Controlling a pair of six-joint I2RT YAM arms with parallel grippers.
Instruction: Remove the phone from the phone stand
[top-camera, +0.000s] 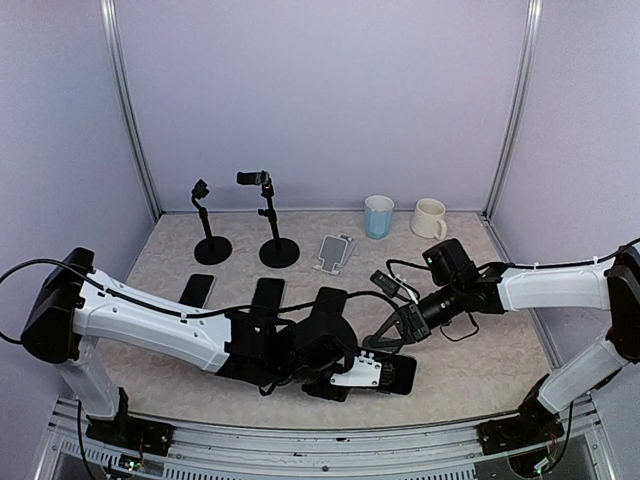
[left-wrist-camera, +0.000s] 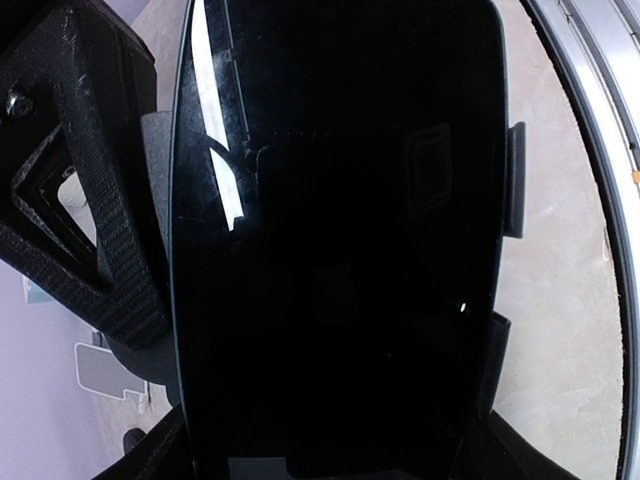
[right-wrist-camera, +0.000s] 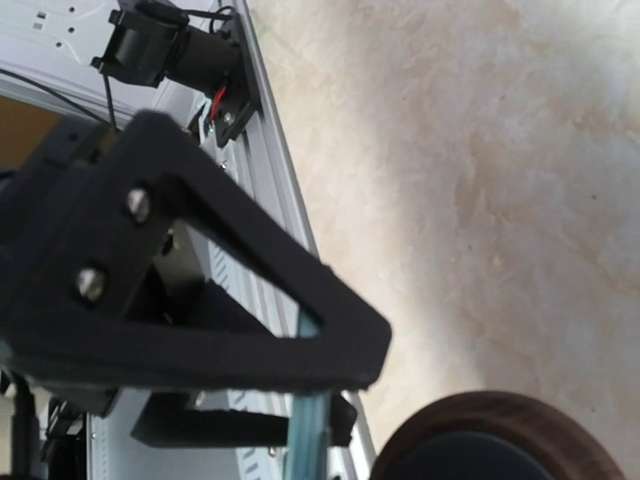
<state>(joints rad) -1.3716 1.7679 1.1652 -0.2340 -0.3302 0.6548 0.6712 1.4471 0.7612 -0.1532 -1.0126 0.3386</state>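
The black phone (top-camera: 392, 374) is at the table's front centre, its dark screen filling the left wrist view (left-wrist-camera: 340, 250). It sits in the phone stand, whose black side clamps (left-wrist-camera: 514, 180) hug its edge. A white part of my left gripper shows next to it. My left gripper (top-camera: 345, 382) is at the stand and seems to hold the phone across its width; the phone hides its jaws. My right gripper (top-camera: 393, 345) comes from the right and is shut on the phone's thin bluish edge (right-wrist-camera: 305, 430). One of its fingers (left-wrist-camera: 90, 210) shows beside the screen.
Two black phones (top-camera: 197, 289) (top-camera: 267, 293) lie flat at centre left. Two black tripod stands (top-camera: 211, 246) (top-camera: 278, 248) and a white stand (top-camera: 333, 252) are further back. A blue cup (top-camera: 378, 215) and a cream mug (top-camera: 428, 217) stand at the back. A round dark base (right-wrist-camera: 490, 445) lies beside the metal front rail (right-wrist-camera: 270, 150).
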